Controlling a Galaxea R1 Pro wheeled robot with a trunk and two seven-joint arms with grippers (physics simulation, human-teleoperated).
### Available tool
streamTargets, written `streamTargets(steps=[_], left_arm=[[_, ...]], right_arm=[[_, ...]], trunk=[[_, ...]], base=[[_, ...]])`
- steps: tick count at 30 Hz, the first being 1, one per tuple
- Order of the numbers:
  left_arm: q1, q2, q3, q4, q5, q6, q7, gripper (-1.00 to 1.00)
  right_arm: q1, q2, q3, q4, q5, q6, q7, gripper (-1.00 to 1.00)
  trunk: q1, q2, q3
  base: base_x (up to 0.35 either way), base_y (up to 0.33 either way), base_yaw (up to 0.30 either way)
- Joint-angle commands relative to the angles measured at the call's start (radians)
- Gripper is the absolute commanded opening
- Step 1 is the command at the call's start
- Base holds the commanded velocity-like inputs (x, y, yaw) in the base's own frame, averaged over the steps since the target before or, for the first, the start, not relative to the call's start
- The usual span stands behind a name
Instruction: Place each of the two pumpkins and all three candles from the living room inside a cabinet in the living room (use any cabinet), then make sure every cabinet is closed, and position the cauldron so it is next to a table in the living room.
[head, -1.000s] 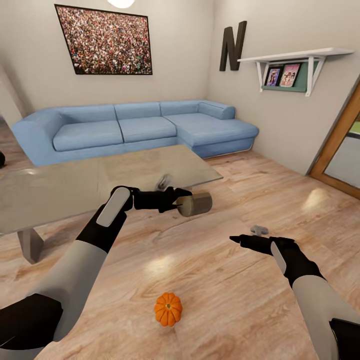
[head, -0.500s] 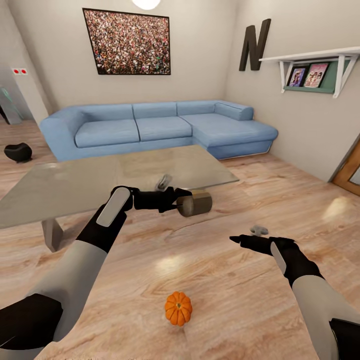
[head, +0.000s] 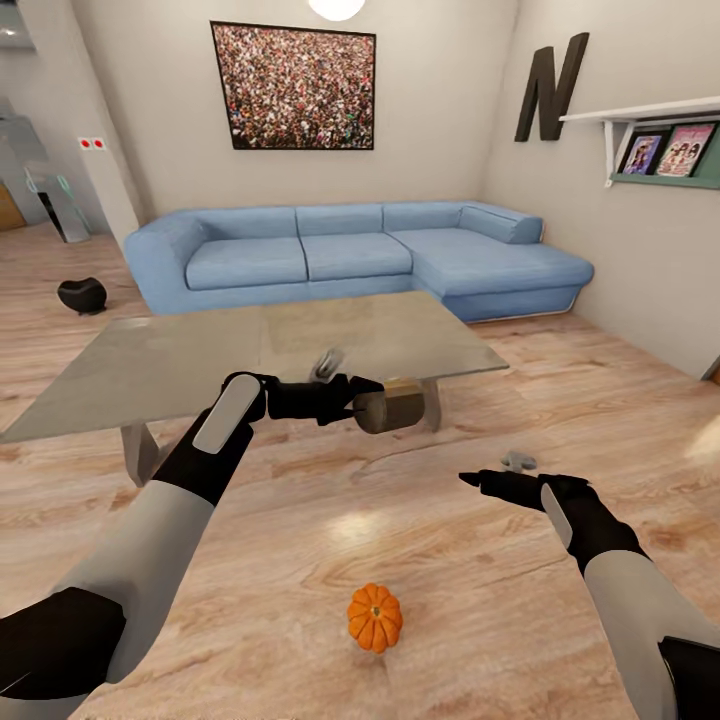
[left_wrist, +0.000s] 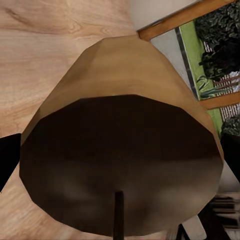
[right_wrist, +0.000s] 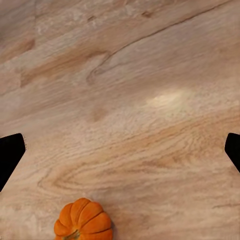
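From the head view, the left gripper (head: 352, 402) clamps a stubby tan faceted candle (head: 392, 407) held sideways before the glossy grey glass-topped table (head: 180, 365). The left wrist view adds the candle's (left_wrist: 125, 155) dark flat end and wick. The right gripper (head: 478, 480) hangs spread wide and empty; a ribbed orange pumpkin (head: 375, 618) rests on the pale wood-plank floor (right_wrist: 130, 100).

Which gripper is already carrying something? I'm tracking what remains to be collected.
The left gripper: it is shut on a tan candle, held sideways. The right gripper is open and empty, above the floor near the pumpkin.
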Motion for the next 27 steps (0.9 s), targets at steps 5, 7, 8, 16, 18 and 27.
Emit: streamTargets(steps=[5, 7, 8, 16, 18, 27], left_arm=[[0.000, 0.000, 0.000, 0.000, 0.009, -0.001, -0.001, -1.00], [0.000, 0.000, 0.000, 0.000, 0.009, -0.001, 0.000, -1.00], [0.000, 0.000, 0.000, 0.000, 0.009, -0.001, 0.000, -1.00], [0.000, 0.000, 0.000, 0.000, 0.009, -0.002, 0.000, -1.00], [0.000, 0.000, 0.000, 0.000, 0.009, -0.001, 0.000, -1.00], [0.000, 0.000, 0.000, 0.000, 0.009, -0.001, 0.000, -1.00]], right_arm=[[0.000, 0.000, 0.000, 0.000, 0.000, 0.000, -0.001, 1.00], [0.000, 0.000, 0.000, 0.001, 0.000, -0.001, -0.001, 1.00], [0.000, 0.000, 0.000, 0.001, 0.000, -0.001, -0.001, 1.00], [0.000, 0.000, 0.000, -0.001, 0.000, -0.001, 0.001, 1.00], [0.000, 0.001, 0.000, -0.003, 0.000, -0.001, -0.001, 1.00], [0.002, 0.002, 0.000, -0.005, 0.000, -0.001, -0.007, 1.00]], trunk=[[0.000, 0.000, 0.000], [0.000, 0.000, 0.000], [0.000, 0.000, 0.000], [0.000, 0.000, 0.001], [0.000, 0.000, 0.002], [0.000, 0.000, 0.011]], base=[[0.000, 0.000, 0.180], [0.000, 0.000, 0.175], [0.000, 0.000, 0.174], [0.000, 0.000, 0.175], [0.000, 0.000, 0.211], [0.000, 0.000, 0.234]])
